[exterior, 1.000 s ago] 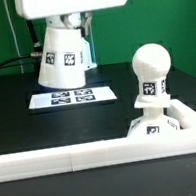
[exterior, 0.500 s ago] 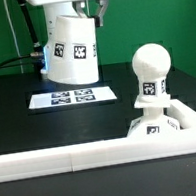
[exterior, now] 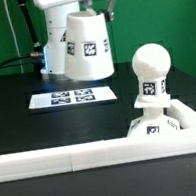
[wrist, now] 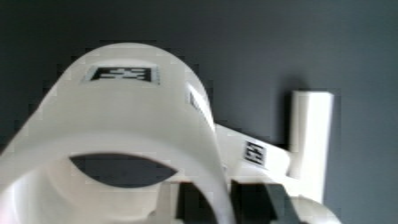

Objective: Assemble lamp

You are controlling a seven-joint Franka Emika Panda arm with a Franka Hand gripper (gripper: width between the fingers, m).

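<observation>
1. Nearest the camera in the exterior view, a white rail (exterior: 64, 159) crosses the foreground. Behind it, at the exterior view's right, a white corner bracket (exterior: 195, 121) pens in the lamp base (exterior: 156, 128), of which little shows.
2. On the base stands the round bulb (exterior: 151, 70), upright on its tagged neck and touching nothing above.
3. Further back, the marker board (exterior: 73, 95) lies flat on the black table (exterior: 18, 117).
4. Above the board hangs the tapered shade (exterior: 87, 47), clear of the table, tilted, and well to the exterior view's left of the bulb. In the wrist view its hollow opening faces the camera.
5. The gripper (exterior: 76, 8) meets the shade at its top. The fingers show at the shade's rim, nearly closed, and they evidently clamp it, since it hangs unsupported.
6. Judged step: carrying the shade to the bulb. To do it well, keep the shade higher than the bulb's crown while crossing, level it, centre its opening over the bulb, then lower straight down. A tilted or off-centre descent risks knocking the bulb.
</observation>
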